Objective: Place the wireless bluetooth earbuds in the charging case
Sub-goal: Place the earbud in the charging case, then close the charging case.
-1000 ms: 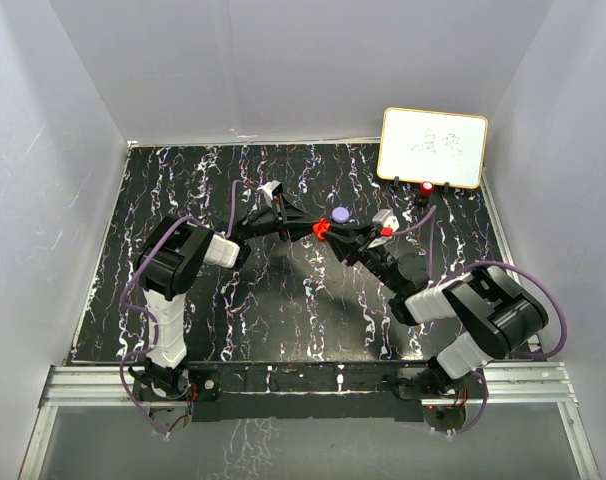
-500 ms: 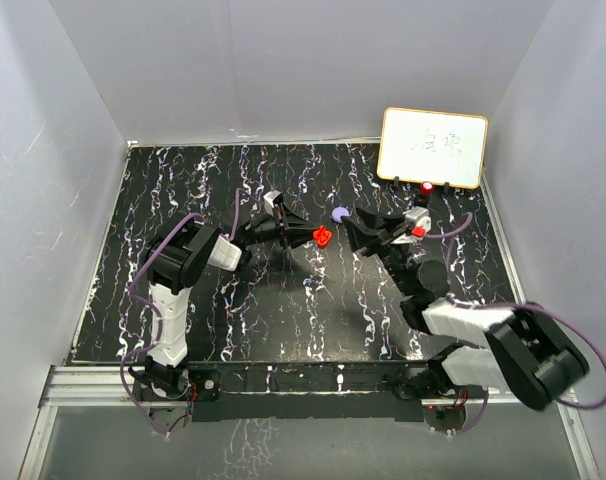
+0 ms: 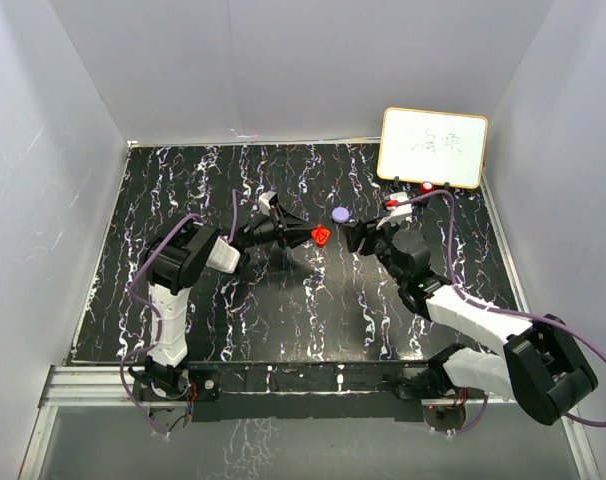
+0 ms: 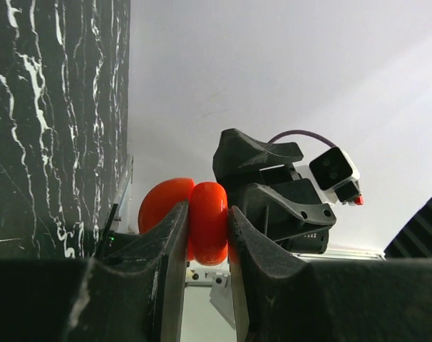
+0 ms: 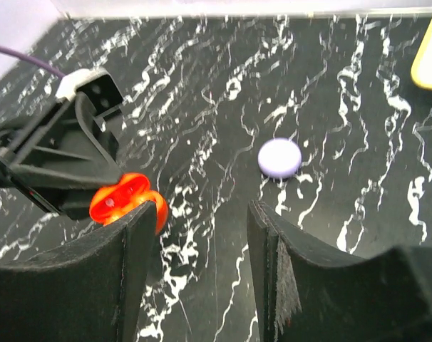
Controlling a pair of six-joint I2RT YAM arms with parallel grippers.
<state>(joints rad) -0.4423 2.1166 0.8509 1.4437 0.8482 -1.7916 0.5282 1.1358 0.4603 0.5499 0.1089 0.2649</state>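
My left gripper (image 3: pixel 313 235) is shut on the red charging case (image 3: pixel 322 235) and holds it above the table. In the left wrist view the left gripper (image 4: pixel 207 214) pinches the red case (image 4: pixel 209 224) edge-on between both fingers. The right wrist view shows this case (image 5: pixel 123 199) with its lid hinged open. My right gripper (image 3: pixel 353 238) is open and empty, a short way right of the case; its fingers (image 5: pixel 134 256) frame bare table. A closed lavender case (image 3: pixel 341 214) lies flat on the table, also in the right wrist view (image 5: pixel 279 157). No loose earbuds show.
A whiteboard (image 3: pixel 433 148) stands at the back right with a small red object (image 3: pixel 426 187) at its foot. White walls enclose the black marbled table (image 3: pixel 183 190) on three sides. The left gripper's body (image 5: pixel 59 157) fills the left of the right wrist view.
My right gripper has drawn back to the right, away from the red case it was touching. My left gripper still holds the case in nearly the same place.
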